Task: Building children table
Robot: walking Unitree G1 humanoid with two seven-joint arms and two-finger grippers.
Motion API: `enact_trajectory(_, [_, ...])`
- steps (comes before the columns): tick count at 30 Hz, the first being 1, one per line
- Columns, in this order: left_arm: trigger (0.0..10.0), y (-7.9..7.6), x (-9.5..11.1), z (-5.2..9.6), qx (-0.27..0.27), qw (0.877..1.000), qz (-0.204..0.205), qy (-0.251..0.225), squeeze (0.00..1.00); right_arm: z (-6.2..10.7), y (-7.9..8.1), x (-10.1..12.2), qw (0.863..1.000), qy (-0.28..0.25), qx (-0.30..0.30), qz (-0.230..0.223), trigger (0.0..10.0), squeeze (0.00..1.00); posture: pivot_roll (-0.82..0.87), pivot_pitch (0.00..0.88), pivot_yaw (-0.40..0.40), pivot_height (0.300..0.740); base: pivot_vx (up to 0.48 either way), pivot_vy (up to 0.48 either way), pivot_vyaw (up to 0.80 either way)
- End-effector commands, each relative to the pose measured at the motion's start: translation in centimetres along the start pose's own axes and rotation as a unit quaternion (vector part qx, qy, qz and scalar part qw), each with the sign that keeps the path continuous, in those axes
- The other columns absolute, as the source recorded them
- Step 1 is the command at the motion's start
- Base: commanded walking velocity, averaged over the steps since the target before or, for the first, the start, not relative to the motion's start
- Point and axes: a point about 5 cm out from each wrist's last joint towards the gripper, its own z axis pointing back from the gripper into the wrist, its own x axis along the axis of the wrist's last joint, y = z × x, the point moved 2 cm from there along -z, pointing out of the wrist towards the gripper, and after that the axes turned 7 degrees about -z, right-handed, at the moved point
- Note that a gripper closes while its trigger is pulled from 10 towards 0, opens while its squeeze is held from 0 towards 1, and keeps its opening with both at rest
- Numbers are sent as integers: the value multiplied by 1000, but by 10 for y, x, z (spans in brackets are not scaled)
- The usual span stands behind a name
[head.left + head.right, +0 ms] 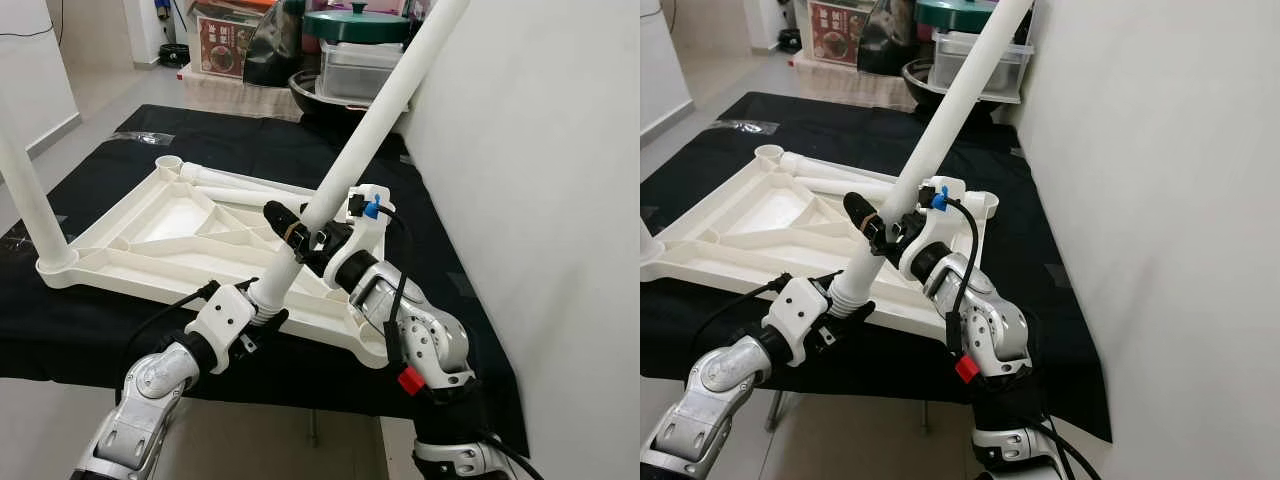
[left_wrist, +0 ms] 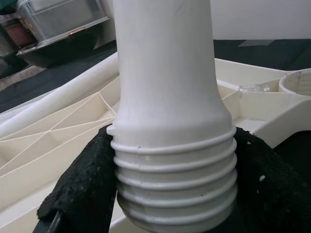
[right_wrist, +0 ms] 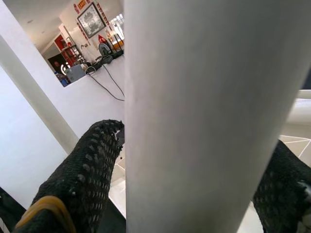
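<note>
A white children's table top (image 1: pixel 170 225) lies upside down on a black cloth. One white leg (image 1: pixel 28 195) stands upright in its near-left corner, and another leg (image 1: pixel 235 186) lies flat across its ribs. A third leg (image 1: pixel 385 105) slants up to the right above the near-right part. My left gripper (image 1: pixel 265 305) is shut on its threaded lower end (image 2: pixel 175 179), with black fingers (image 2: pixel 82 184) on both sides. My right gripper (image 1: pixel 300 232) is shut around the shaft (image 3: pixel 209 111) a little higher up. An open corner socket (image 1: pixel 982 203) shows just beyond the right wrist.
A white wall (image 1: pixel 540 150) runs close along the right side. Clear storage boxes with a green lid (image 1: pixel 355 45) and a dark bowl (image 1: pixel 310 92) stand behind the table. The black cloth's front edge (image 1: pixel 60 360) is near my arms, with tiled floor below.
</note>
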Motion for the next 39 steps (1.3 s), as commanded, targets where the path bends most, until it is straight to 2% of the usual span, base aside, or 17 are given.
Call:
enact_trajectory(1, [10000, -5, 1, 0, -10, 1000, -3, -6, 0, -8, 13, 6, 1000, -14, 21, -13, 10000, 0, 69, 0, -110, 740, 0, 0, 0])
enact_trajectory(22, [10000, -13, 2, -2, -24, 1000, -6, -11, 0, -9, 13, 4, 1000, -12, 17, -13, 10000, 0, 69, 0, -107, 740, 0, 0, 0])
enact_trajectory(23, [10000, -13, 2, -2, -25, 1000, -6, -11, 0, -8, 12, 3, 1000, -13, 17, -13, 4549, 0, 69, 0, -107, 740, 0, 0, 0])
enact_trajectory(26, [10000, -13, 2, -2, -25, 1000, -6, -11, 0, -8, 12, 3, 1000, -13, 17, -13, 4549, 0, 70, 0, -108, 740, 0, 0, 0])
enact_trajectory(27, [10000, -13, 2, -2, -25, 1000, -7, -11, 0, -8, 12, 3, 1000, -14, 15, -13, 0, 0, 69, 0, -107, 740, 0, 0, 0])
enact_trajectory(39, [10000, -14, -1, -3, -21, 1000, 0, -4, 0, -8, 11, 3, 1000, -15, 12, -11, 0, 0, 68, 0, -106, 740, 0, 0, 0])
